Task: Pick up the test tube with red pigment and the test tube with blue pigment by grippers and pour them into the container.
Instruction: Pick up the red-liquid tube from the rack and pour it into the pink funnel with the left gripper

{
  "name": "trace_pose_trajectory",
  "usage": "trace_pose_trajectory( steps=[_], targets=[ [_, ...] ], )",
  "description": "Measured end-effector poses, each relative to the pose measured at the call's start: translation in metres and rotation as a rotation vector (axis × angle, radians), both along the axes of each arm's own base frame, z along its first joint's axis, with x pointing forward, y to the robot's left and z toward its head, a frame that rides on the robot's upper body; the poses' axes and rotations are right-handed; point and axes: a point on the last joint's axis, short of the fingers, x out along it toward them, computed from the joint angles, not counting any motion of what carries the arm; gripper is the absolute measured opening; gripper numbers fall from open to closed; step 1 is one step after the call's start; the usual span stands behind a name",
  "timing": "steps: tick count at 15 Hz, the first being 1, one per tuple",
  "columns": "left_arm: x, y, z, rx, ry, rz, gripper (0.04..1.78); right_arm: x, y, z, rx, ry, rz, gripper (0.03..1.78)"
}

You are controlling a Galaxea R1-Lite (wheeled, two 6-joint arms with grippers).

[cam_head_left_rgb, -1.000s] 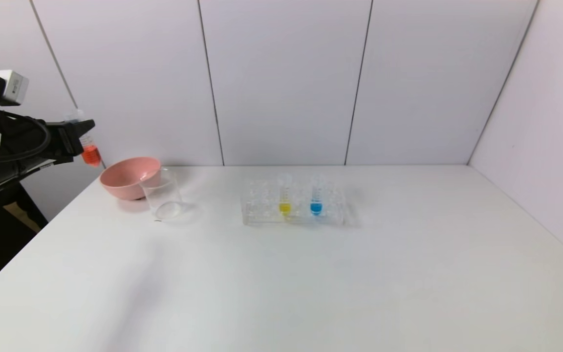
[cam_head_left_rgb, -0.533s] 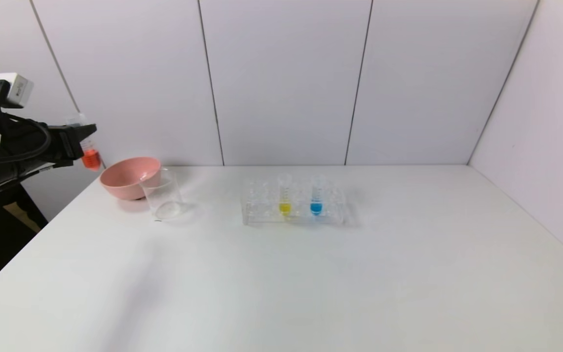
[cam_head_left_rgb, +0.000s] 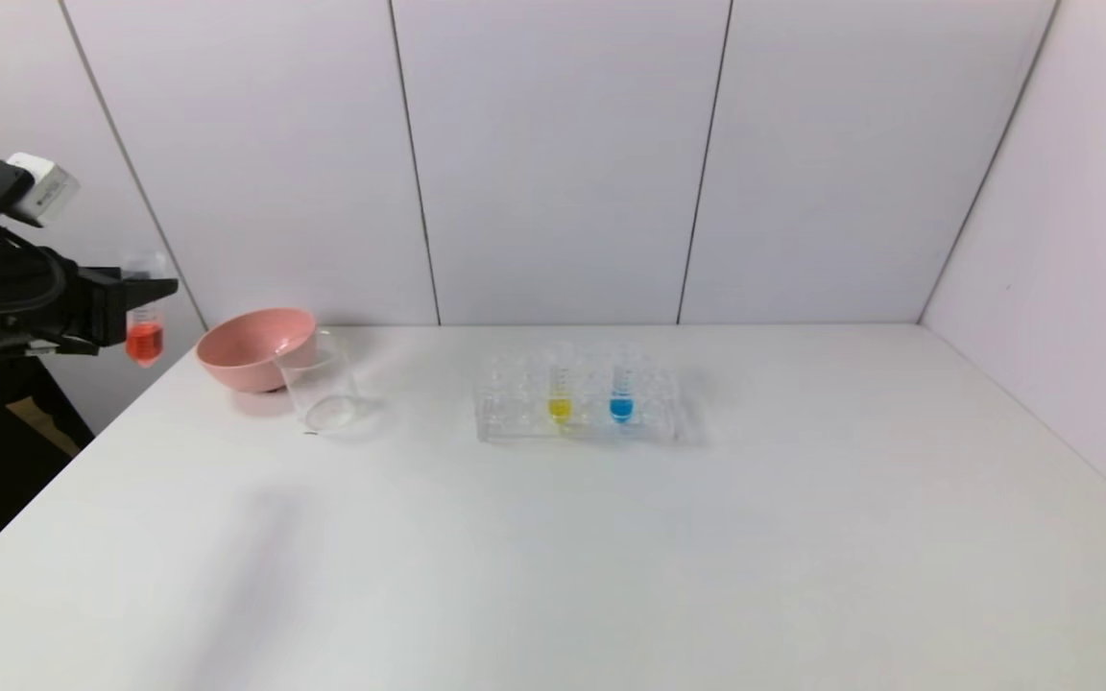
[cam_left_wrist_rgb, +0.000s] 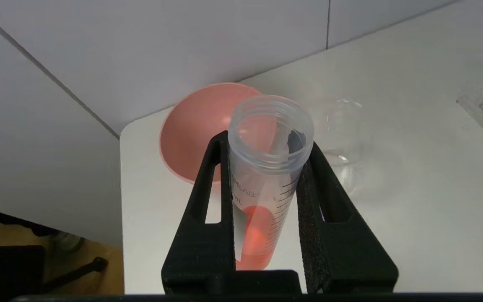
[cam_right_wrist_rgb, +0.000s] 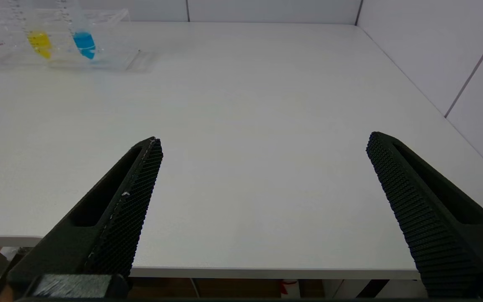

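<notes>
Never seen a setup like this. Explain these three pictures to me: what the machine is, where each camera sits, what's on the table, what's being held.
It is a two-armed robot. One camera looks down from its head; one rides on each wrist.

The left claw is shut on the test tube with red pigment, upright, off the table's left edge; its wrist view looks into the tube's open mouth.

On the white table are a pink bowl, the clear container in front of it, and a clear rack holding a yellow tube and the test tube with blue pigment.

The right claw is open and empty, near the table's front edge.

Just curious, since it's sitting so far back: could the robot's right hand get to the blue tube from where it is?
Probably yes: the right hand is open, and only bare table lies between it and the blue tube.
</notes>
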Motion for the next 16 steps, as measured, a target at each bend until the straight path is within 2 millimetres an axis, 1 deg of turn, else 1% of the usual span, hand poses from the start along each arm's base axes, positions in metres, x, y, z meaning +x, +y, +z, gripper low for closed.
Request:
trace_pose_trajectory(
  steps=[5,7,11,16],
  targets=[
    [-0.001,0.005,-0.002,0.187,0.067,-0.059,0.44,0.0,0.0,0.0,0.0,0.0,0.0,1.77],
    [-0.001,0.007,0.0,0.245,0.07,-0.075,0.44,0.0,0.0,0.0,0.0,0.0,0.0,1.77],
    [0.003,0.009,0.004,0.296,0.055,-0.089,0.44,0.0,0.0,0.0,0.0,0.0,0.0,1.77],
    [0.013,0.012,0.007,0.403,0.085,-0.144,0.44,0.0,0.0,0.0,0.0,0.0,0.0,1.77]
  ],
)
